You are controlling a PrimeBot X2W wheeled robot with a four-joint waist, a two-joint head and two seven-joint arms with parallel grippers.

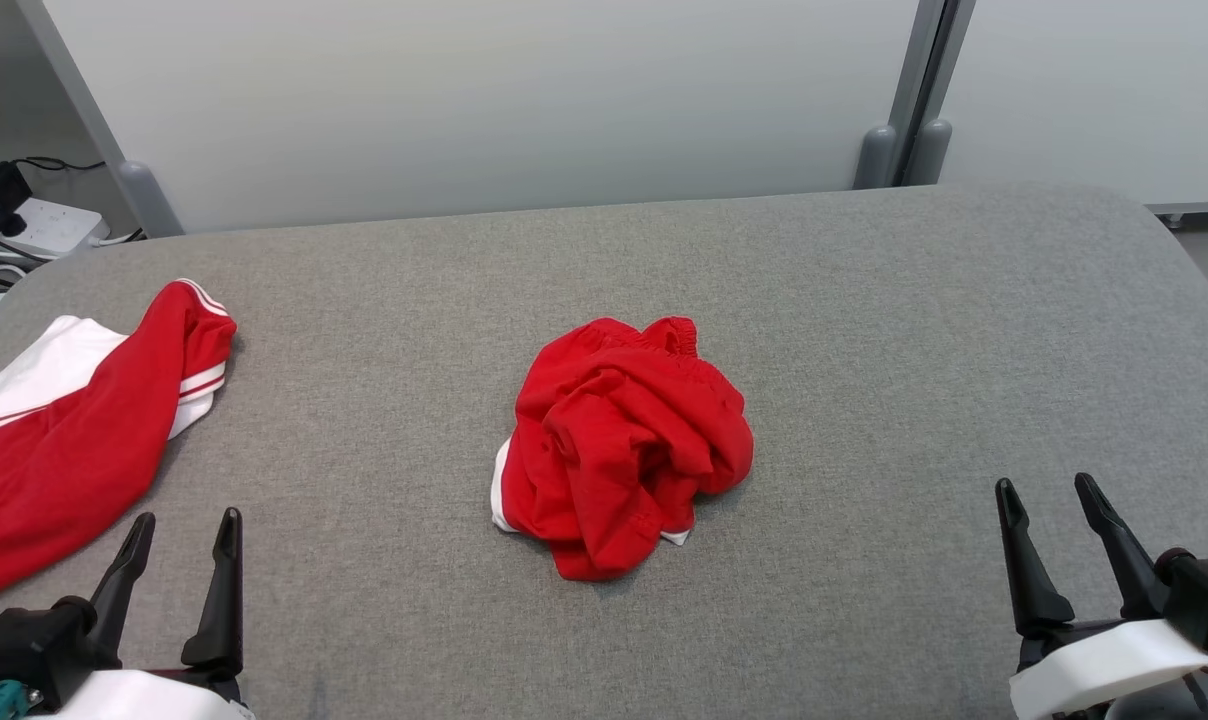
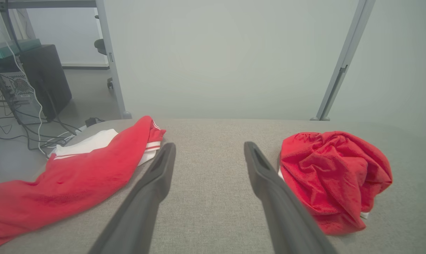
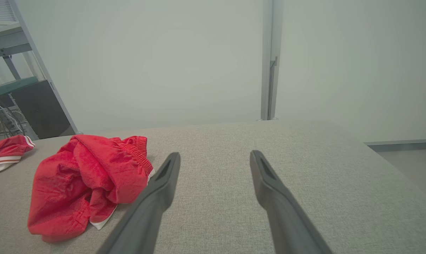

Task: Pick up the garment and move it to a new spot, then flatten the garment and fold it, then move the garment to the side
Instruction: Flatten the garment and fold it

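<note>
- Two tools wait at the near edge. The left tool [image 1: 186, 518] is at the near left and the right tool [image 1: 1045, 484] at the near right. Each has its two long dark fingers spread wide, released and grasping nothing, above the grey fabric-covered counter [image 1: 864, 350].
- Just beyond the left tool, a red and white garment with thin white stripes [image 1: 54, 440] lies loosely along the counter's left edge.
- Farther in, at the middle of the counter, sits the crumpled red garment with white trim and a gathered waistband [image 1: 619, 450]. It is bunched in a heap, between the two tools and well apart from both. The white trim shows at its near left side and the waistband at its far side.
- Past the far edge stand pale wall panels [image 1: 524, 100] and a grey metal post [image 1: 909, 90].
- At the far left lies a white power strip [image 1: 34, 225] with black cables.
</note>
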